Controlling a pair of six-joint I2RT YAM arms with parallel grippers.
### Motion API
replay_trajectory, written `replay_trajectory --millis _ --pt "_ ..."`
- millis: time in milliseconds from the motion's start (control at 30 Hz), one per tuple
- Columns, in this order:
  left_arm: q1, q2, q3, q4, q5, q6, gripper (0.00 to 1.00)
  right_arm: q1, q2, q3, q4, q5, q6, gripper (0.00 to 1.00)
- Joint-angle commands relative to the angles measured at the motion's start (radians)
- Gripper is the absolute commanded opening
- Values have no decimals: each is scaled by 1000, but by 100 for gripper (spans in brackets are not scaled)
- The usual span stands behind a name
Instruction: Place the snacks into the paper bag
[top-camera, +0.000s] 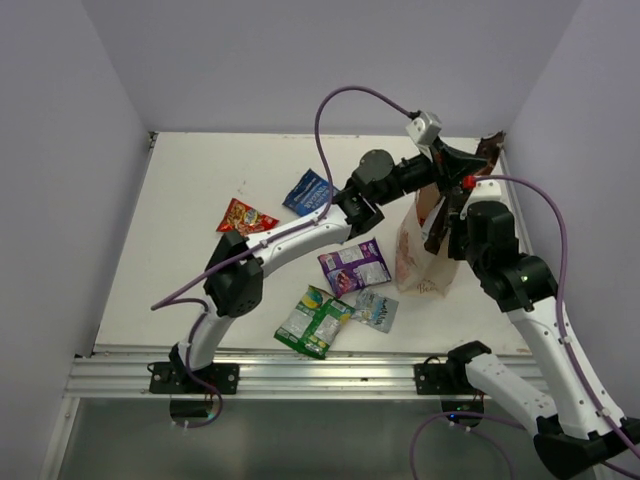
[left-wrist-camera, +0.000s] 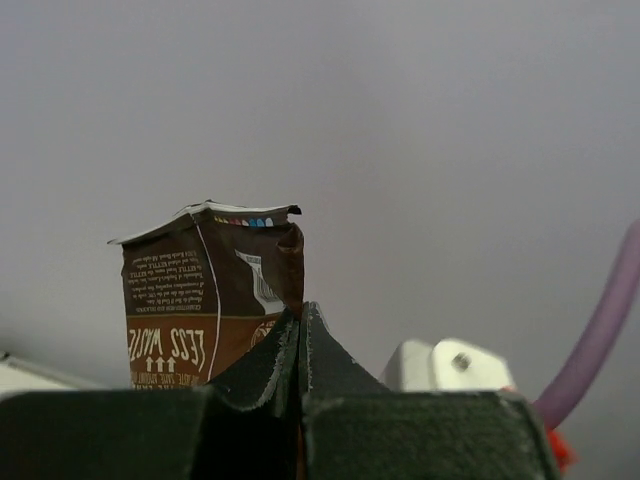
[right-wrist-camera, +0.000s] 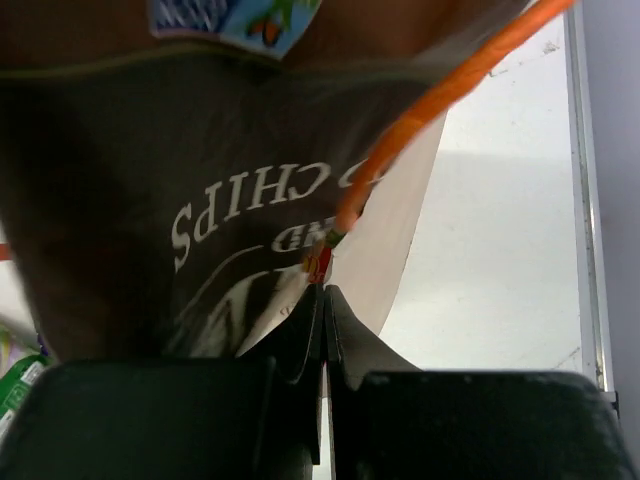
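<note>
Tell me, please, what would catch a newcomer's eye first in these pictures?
The left gripper, reaching across to the table's far right corner, pinches a large brown packet in the air. Close by, the right gripper is shut on nothing at the rim of the paper bag, beside its red string handle. Five smaller packets lie loose on the table left of the bag.

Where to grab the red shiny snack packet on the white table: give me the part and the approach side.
Probably from straight above, pinching across its shorter width near one end. The red shiny snack packet lies flat on the white table with bare surface all round it, so its sides offer little to grip and nothing crowds it.
</note>
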Motion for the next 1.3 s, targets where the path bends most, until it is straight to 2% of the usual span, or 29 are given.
replay_trajectory --millis 0,133,233,467,633,700,733,800,833,933,1067,1100,1133,1167,1200,1267 --pt "-5 -91 -101 84 -67 62 0 10 -6 79 -37 -89 -26 0" --pt "-7 -137 -246 105 -156 116 0 9 -6 154 -88 -125 -35 0" --pt "-7 -165 -302 110 -226 153 0 9 -9 209 -127 -130 -41 0" --pt "-11 -197 -383 44 -228 156 0 9 -25 242 -161 -77 -50 0" --pt "-59 -258 -453 -34 -271 205 1 9 -14 216 -149 -55 -49 0" --pt "-88 -298 -475 -57 -295 222 15 9 -12 191 -138 -35 -41 0" --pt "-95 -315 -507 -58 -295 225 27 9 -14 180 -132 -32 -41 0" --pt "-120 -379 -546 -57 -356 234 37 9 -17 142 -112 -26 -32 0" --pt "-129 -402 -587 -54 -375 236 48 9 -18 131 -105 -26 -29 0" --pt "-169 -549 -679 -25 -449 256 64 9 -20 99 -86 -23 -23 0" --pt "-250 -725 -782 -43 -674 303 64 9 -21 94 -83 -17 -18 0" --pt "-264 -761 -838 -57 -800 306 64 9 -26 96 -86 -11 -15 0" --pt "-272 -822 -864 -75 -853 303 64 9 -28 102 -91 0 -12 0" --pt "-275 -841 -886 -104 -912 297 64 9 -32 116 -104 2 -7 0" --pt "-275 -853 -918 -176 -1027 290 64 9 -40 126 -114 6 0 0" --pt "-267 -857 -943 -245 -1094 290 64 9 -51 156 -138 15 7 0"
